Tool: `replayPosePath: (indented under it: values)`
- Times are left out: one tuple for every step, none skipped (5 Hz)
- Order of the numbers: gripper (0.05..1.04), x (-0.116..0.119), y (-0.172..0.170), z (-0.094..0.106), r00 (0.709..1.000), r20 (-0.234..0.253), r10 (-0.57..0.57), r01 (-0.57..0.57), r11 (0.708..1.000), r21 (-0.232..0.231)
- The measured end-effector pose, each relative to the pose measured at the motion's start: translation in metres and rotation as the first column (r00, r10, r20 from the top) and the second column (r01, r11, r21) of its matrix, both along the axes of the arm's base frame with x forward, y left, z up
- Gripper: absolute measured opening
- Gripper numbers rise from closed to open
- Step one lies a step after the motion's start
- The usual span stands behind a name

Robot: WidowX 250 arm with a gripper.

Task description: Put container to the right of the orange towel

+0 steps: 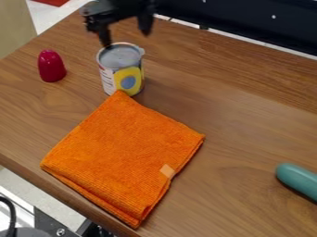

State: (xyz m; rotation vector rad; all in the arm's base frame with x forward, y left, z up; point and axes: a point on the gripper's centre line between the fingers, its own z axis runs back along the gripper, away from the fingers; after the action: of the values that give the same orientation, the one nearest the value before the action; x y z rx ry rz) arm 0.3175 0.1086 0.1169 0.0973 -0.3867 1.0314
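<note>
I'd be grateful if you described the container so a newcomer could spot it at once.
On the wooden table, find the folded orange towel. Just beyond its far corner stands the container, an upright metal can. Its yellow label with a blue oval distinguishes it from the plain dark-pink object nearby.

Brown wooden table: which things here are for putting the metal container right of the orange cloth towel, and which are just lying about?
For the job:
cylindrical metal can with yellow label
folded orange cloth towel
black two-finger pincer

Lying about:
glossy dark-pink rounded object
smooth teal rounded object
</note>
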Motion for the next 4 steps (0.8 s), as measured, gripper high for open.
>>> replayPosePath:
  values:
    - [0.999,0.003,0.027,-0.006,0.999,0.011,0.033,-0.033,0.999,0.033]
    - [0.999,0.011,0.051,-0.009,0.998,-0.001,0.064,-0.064,0.996,0.069]
    - [0.999,0.011,0.062,-0.008,0.996,0.016,0.089,-0.090,0.990,0.108]
    - [0.999,0.013,0.065,-0.013,0.993,0.026,0.119,-0.121,0.986,0.113]
